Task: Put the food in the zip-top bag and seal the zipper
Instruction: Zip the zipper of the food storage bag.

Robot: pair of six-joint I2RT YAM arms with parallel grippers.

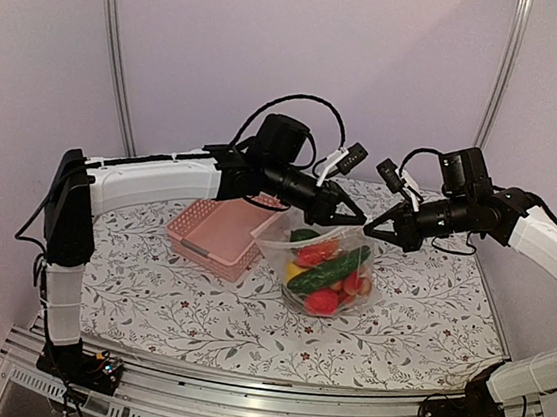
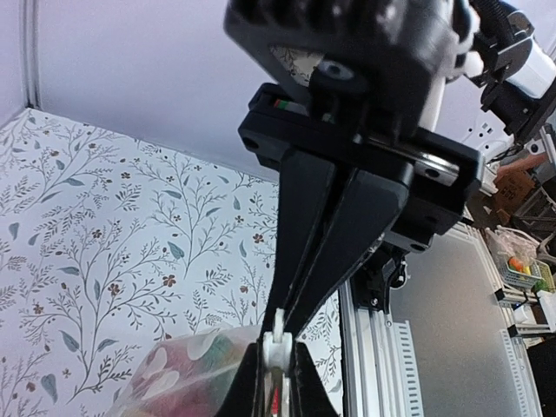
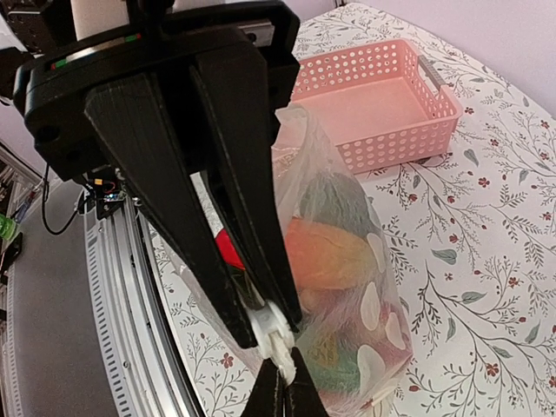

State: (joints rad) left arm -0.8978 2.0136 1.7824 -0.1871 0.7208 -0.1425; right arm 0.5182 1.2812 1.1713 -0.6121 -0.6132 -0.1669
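Observation:
The zip-top bag hangs just above the floral table in the middle, clear with pale dots. The food lies inside it: a green cucumber, red pieces and a yellow one. Both grippers meet tip to tip at the bag's top edge. My left gripper is shut on the white zipper from the left. My right gripper is shut on the same zipper from the right. In the right wrist view the bag bulges below with an orange piece showing through it.
An empty pink slotted basket stands just left of and behind the bag. An aluminium rail runs along the table's near edge. Grey walls with metal posts close the back.

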